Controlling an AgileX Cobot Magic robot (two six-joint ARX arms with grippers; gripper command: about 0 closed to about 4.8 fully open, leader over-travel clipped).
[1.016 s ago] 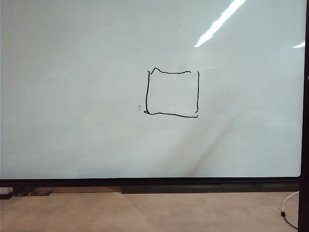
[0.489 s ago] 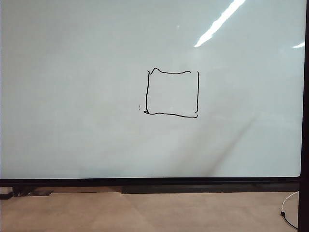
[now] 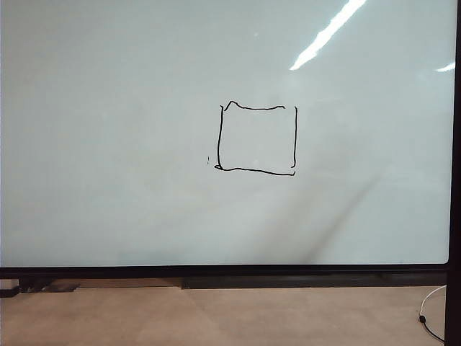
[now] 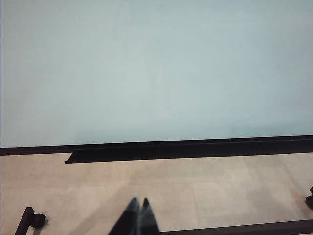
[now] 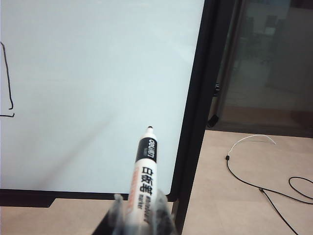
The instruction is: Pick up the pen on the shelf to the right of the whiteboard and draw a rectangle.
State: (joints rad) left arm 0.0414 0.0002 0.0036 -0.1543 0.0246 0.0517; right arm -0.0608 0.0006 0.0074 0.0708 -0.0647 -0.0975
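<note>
Gripping pen (image 5: 143,178), right hand (image 5: 139,218) mostly cropped; left hand (image 4: 138,218) closed.

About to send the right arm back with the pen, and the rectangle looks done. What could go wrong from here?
The right gripper holds the pen uncapped, tip toward the whiteboard near its frame; a swing could leave a stray mark or hit the frame. The rectangle could get smudged. The left gripper is shut, away from the board.
</note>
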